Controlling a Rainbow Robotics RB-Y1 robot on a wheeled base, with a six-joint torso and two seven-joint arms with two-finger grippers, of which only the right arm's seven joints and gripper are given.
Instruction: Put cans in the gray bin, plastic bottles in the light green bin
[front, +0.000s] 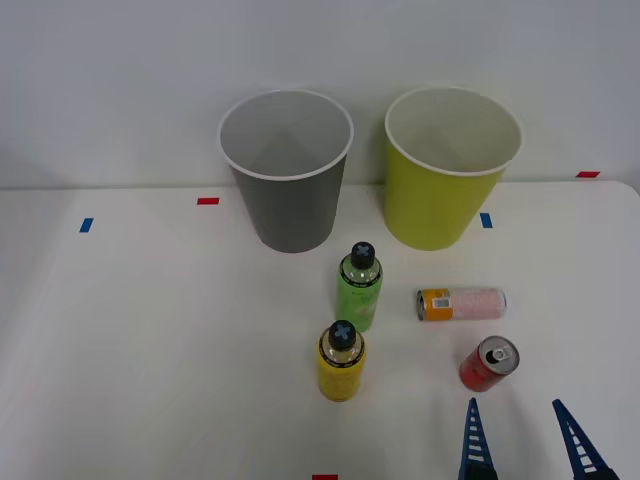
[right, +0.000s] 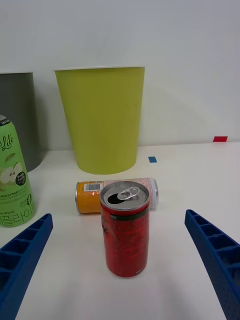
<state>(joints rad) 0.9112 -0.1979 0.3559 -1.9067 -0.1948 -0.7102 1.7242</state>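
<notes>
A red can stands upright on the white table, its silver top opened. Just behind it a pale pink can lies on its side, orange end pointing left. My right gripper is open, its blue fingers spread wide on either side of the red can, a little short of it and not touching. A green bottle and a yellow bottle, both black-capped, stand upright left of the cans. The gray bin and light green bin stand at the back.
Small red tape marks and blue tape marks are stuck on the table. A pale wall rises behind the bins. The table's right edge runs well to the right of the green bin.
</notes>
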